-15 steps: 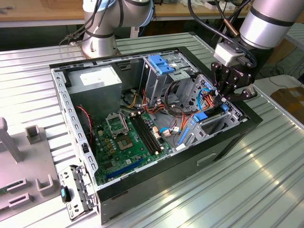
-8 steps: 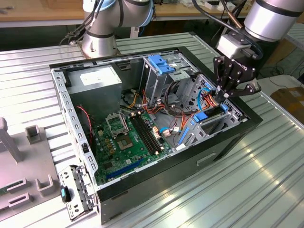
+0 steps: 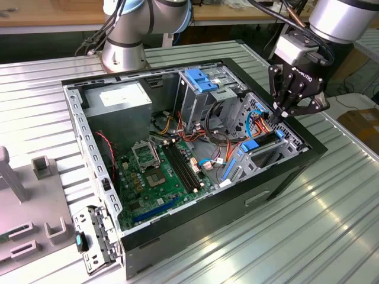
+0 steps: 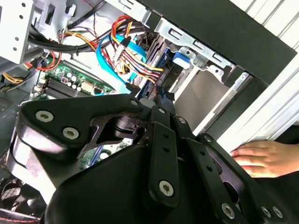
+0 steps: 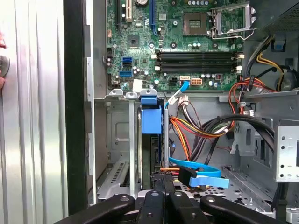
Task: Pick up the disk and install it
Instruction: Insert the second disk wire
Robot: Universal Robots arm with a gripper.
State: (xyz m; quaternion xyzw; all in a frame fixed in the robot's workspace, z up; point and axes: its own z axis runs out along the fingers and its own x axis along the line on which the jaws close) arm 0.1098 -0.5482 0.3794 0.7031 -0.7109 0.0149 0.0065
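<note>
A green motherboard [image 3: 163,171] is seen well apart from the gripper, a grey power-supply box [image 3: 121,102] beyond it, coloured cables [image 5: 196,130] nearer.

In the exterior view, the silver-grey tubular robot arm [image 3: 340,18] with pale blue joint caps carries a grey wrist block with black cables. At its six o'clock hangs the matte black, angular metal gripper [image 3: 278,115], white lettering on its body. In the second wrist view its black linkage bars [image 4: 161,149] show silver screws.
</note>
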